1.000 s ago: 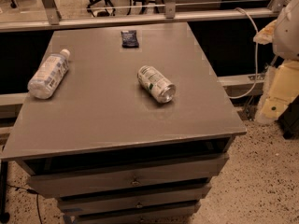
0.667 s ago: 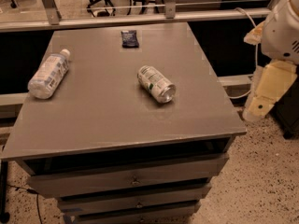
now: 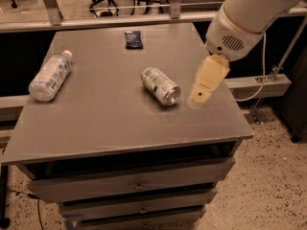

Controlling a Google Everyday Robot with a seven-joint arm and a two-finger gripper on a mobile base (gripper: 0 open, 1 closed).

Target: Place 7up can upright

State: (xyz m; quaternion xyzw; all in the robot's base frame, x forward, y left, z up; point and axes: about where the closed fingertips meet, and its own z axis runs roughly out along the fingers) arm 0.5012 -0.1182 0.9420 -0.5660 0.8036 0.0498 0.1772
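The 7up can (image 3: 160,86) lies on its side near the middle of the grey table top (image 3: 110,119), its silver end facing the front right. My gripper (image 3: 204,87) hangs from the white arm at the upper right, pointing down over the table, just right of the can and apart from it. It holds nothing that I can see.
A clear plastic bottle with a white cap (image 3: 50,75) lies on its side at the table's left. A small dark blue packet (image 3: 133,39) lies at the back middle. Drawers are below the top. A rail and office chairs stand behind.
My arm and gripper have swung left from beyond the table's right edge to over the table, close to the can. The can, bottle and packet have not moved.
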